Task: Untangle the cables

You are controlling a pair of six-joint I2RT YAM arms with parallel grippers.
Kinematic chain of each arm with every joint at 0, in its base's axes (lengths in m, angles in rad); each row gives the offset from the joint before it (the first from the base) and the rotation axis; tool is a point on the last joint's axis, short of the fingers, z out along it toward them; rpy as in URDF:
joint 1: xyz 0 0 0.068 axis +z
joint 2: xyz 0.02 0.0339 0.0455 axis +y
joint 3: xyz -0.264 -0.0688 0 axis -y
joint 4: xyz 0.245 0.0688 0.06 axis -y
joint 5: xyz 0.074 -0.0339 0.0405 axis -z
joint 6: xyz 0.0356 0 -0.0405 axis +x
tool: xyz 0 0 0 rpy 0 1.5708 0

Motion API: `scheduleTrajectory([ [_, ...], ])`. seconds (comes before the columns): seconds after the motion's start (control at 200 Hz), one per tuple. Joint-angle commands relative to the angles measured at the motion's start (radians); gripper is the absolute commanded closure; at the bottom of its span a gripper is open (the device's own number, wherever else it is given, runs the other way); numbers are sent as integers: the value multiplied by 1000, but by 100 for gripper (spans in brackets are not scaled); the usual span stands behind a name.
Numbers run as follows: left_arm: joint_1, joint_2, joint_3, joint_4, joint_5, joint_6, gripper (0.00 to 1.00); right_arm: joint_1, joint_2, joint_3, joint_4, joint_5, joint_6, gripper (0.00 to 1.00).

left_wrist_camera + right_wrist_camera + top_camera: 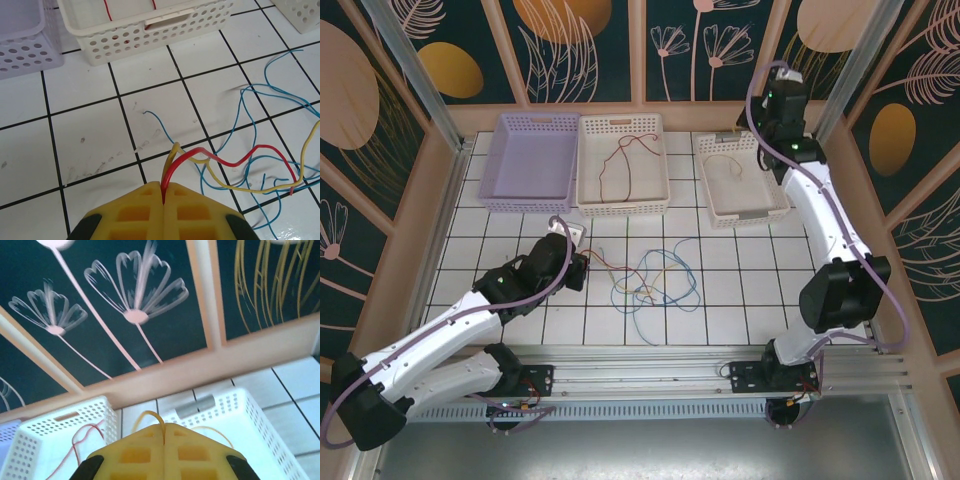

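Note:
A tangle of cables in blue, red and yellow lies on the white tiles mid-table. My left gripper is shut on the red cable at the tangle's left end. A yellow cable rises right beside the grip, and blue cables loop past it. In the top view the left gripper sits well above the tiles. My right gripper is shut on a yellow-orange cable above the right white basket. The rest of that cable lies curled in the basket.
Three baskets stand along the back: a lilac one, a cream middle one holding a loose red cable, and the white right one. Patterned walls and metal posts ring the table.

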Motion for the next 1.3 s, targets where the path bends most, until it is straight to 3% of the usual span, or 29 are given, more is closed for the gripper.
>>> scheduleTrajectory([
  [0.0, 6, 0, -12, 29, 19, 18, 100, -4, -33, -108, 89, 24, 62, 100],
  [0.2, 7, -14, -14, 36, 39, 20, 100, -7, 40, -229, 64, -14, 103, 100],
  [0.425, 7, -25, -18, 43, 53, 23, 100, -48, 213, -196, -39, -120, 150, 100],
  [0.671, 7, -32, -22, 53, 85, 26, 100, -72, 249, -164, -96, -173, 173, 100],
  [0.836, 7, -27, -21, 55, 96, 29, 100, -74, 186, -159, -111, -192, 177, 74],
  [0.971, 7, -23, -19, 57, 107, 29, 100, -74, 134, -168, -119, -202, 174, 61],
  [1.296, 6, -60, -22, 72, 161, 22, 100, -90, 32, -196, -144, -213, 167, 55],
])
